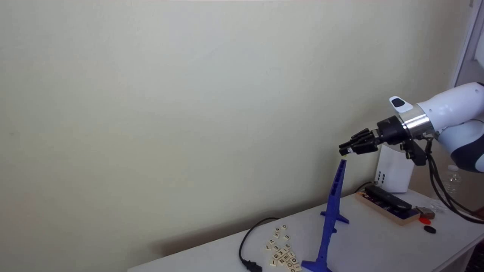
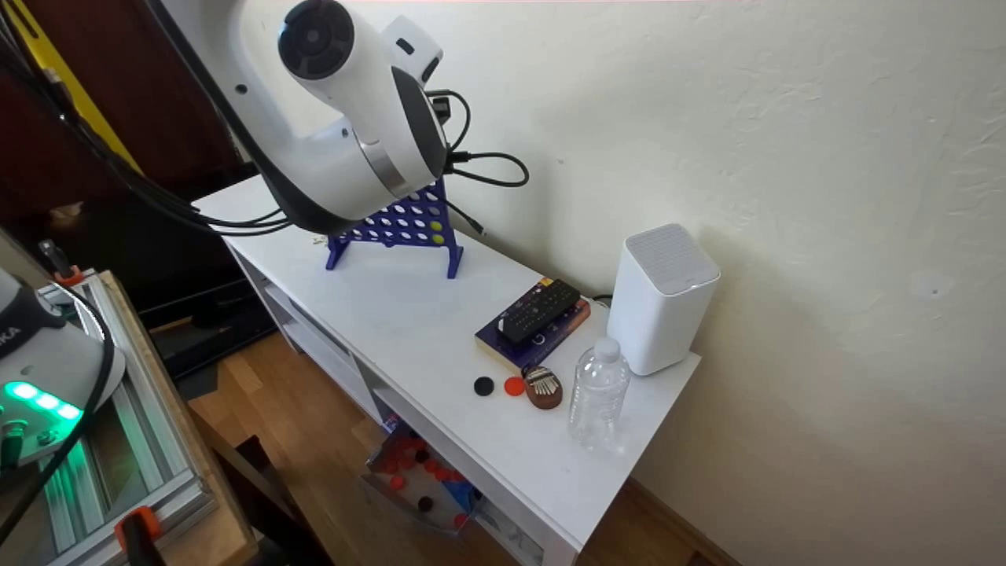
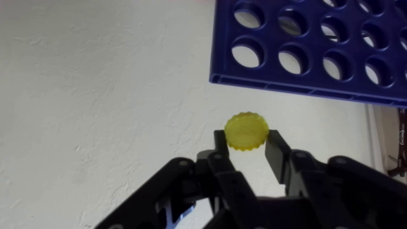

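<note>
Gripper (image 3: 246, 140) is clamped on a yellow round disc with scalloped rim (image 3: 246, 127), one fingertip against each side edge. Disc is in the air near the end of a blue plastic rack with rows of round holes (image 3: 270, 47); wrist view shows a gap between it and the slotted top edge. In an exterior view the fingertips sit just above the rack's top end. Rack stands upright on a white rectangular table (image 2: 361, 291), two yellow discs (image 2: 437, 226) low in its end column. One side of it: loose pale square letter tiles (image 1: 281, 260) beside a black cable with plug (image 1: 254, 266). Other side: dark blue book (image 2: 552, 339) with long black remote (image 2: 541, 311) on top; near it a flat orange-red disc (image 2: 514, 386), flat black disc (image 2: 483, 386) and brown rounded thumb piano with metal tines (image 2: 543, 398). Clear plastic bottle (image 2: 599, 393) and tall white box-shaped device (image 2: 664, 306) stand at that table end.
</note>
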Controlling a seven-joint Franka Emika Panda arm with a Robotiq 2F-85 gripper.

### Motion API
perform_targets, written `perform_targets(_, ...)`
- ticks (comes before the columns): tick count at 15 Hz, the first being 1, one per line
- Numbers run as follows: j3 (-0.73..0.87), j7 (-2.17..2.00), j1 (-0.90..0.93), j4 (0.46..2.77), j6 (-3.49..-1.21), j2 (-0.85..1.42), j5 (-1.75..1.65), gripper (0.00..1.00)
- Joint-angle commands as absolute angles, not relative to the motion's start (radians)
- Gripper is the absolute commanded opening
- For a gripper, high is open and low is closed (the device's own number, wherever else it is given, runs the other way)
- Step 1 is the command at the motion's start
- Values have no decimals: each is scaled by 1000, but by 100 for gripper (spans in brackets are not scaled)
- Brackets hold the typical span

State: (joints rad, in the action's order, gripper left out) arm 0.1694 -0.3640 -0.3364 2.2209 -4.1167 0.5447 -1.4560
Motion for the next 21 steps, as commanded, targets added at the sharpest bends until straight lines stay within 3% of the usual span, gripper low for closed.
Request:
perform_targets(1, 157, -320, -350, 2222, -4155, 568, -1425, 11)
perform_targets(21, 143, -253, -372, 2192, -4257, 662, -1375, 11)
